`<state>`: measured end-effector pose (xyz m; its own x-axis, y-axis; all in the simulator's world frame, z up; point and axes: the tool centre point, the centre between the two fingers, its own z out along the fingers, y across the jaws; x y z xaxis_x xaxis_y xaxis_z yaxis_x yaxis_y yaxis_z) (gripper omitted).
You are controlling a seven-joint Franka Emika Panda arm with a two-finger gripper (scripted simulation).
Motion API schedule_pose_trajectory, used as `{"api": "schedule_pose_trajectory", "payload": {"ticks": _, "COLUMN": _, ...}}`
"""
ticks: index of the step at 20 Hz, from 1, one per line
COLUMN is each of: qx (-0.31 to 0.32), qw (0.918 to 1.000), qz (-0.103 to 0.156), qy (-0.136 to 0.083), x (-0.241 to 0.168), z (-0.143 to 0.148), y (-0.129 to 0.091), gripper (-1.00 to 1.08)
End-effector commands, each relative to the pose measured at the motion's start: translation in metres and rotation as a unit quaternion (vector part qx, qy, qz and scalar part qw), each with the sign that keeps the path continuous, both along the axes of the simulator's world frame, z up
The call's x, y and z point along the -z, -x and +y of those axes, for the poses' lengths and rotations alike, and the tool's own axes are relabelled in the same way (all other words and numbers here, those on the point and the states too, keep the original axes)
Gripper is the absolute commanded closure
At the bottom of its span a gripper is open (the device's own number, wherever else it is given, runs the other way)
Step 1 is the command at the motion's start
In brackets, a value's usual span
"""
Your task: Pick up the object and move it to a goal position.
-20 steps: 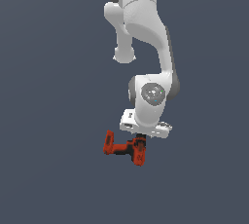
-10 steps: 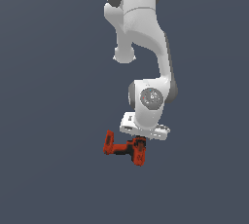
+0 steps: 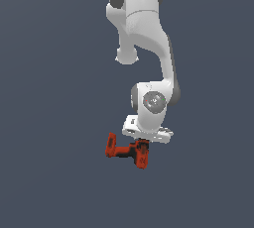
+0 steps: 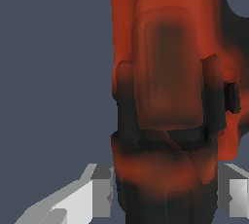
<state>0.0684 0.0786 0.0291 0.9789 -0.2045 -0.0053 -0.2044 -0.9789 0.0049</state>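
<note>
Flat, even light falls on my white arm (image 3: 149, 48) from above, its upper curves bright without glare, undersides shaded grey. Nothing casts a shadow on the slate backdrop. Near my wrist the drill (image 4: 165, 96) renders soft and smeared, dark patches bleeding into red.

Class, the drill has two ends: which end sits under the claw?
The black-trimmed end of the drill sits under the claw; the blocky end juts out towards the exterior view's left.
</note>
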Motion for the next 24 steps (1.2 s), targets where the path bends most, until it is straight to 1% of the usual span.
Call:
{"api": "schedule_pose_trajectory", "payload": {"ticks": 1, "qx": 0.0, "qw": 1.0, "qz": -0.001, "qy": 0.0, "x": 0.001, "z": 0.0, "y": 0.0, "gripper": 1.08}}
{"api": "schedule_pose_trajectory", "payload": {"ticks": 8, "qx": 0.0, "qw": 1.0, "qz": 0.0, "qy": 0.0, "x": -0.004, "z": -0.001, "y": 0.001, "gripper": 1.08}}
{"api": "schedule_pose_trajectory", "payload": {"ticks": 13, "qx": 0.0, "qw": 1.0, "qz": 0.0, "qy": 0.0, "x": -0.019, "z": -0.004, "y": 0.005, "gripper": 1.08}}
{"api": "schedule_pose_trajectory", "payload": {"ticks": 19, "qx": 0.0, "qw": 1.0, "qz": 0.0, "qy": 0.0, "x": -0.053, "z": -0.01, "y": 0.013, "gripper": 1.08}}
{"api": "schedule_pose_trajectory", "payload": {"ticks": 24, "qx": 0.0, "qw": 1.0, "qz": 0.0, "qy": 0.0, "x": -0.098, "z": -0.019, "y": 0.025, "gripper": 1.08}}
